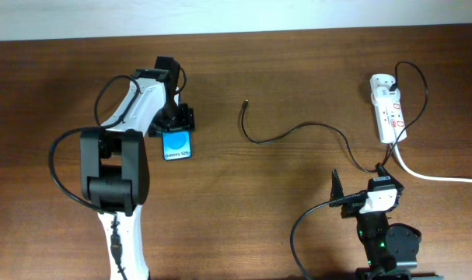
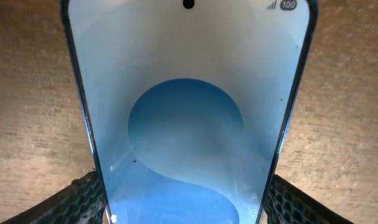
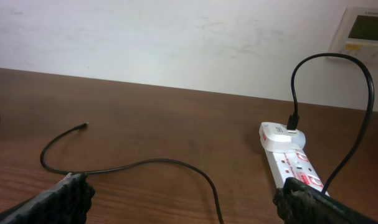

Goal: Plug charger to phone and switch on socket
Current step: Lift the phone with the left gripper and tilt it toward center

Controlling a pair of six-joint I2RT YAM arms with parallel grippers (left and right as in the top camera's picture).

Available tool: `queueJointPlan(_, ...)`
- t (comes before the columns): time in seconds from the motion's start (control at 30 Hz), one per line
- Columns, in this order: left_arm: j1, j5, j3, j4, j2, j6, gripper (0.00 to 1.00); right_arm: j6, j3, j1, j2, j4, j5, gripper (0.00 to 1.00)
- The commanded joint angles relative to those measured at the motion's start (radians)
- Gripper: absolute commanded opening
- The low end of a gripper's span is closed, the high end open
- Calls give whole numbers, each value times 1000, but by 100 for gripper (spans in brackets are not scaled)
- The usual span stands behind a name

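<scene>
The phone (image 1: 177, 145) lies left of centre with its blue screen up; it fills the left wrist view (image 2: 189, 93). My left gripper (image 1: 176, 124) is shut on the phone, one finger against each long edge (image 2: 189, 208). The charger (image 1: 298, 131), a thin black cable, curves across the table; its free tip (image 1: 245, 102) lies apart from the phone. It also shows in the right wrist view (image 3: 151, 163), tip at the left (image 3: 84, 125). The socket (image 1: 387, 109) lies at the far right (image 3: 288, 163). My right gripper (image 1: 360, 179) is open and empty, well above the table.
A white adapter (image 3: 282, 137) with the black cable in it sits in the socket's far end. The thick white cord (image 1: 438, 177) runs off to the right edge. A wall panel (image 3: 363, 31) hangs behind the table.
</scene>
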Motion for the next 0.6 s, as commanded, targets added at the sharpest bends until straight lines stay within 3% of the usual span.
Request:
queueJointPlan(0.0,-4,-3,119,-66,14,9,76,7,-5,9,-8,-5,2,98)
queueJointPlan(0.33,-4,13,323,-217,14,8,74,7,-5,9,-8,-5,2,98)
queueJointPlan(0.5,-4,42,323,-217,14,-10,57,7,-5,9,-8,-5,2,98)
queueJointPlan(0.53,-4,43,323,-218,14,-61,44,7,-5,9,-8,-5,2,98)
queueJointPlan(0.57,-4,43,323,-218,14,-94,39,7,-5,9,-8,-5,2,98)
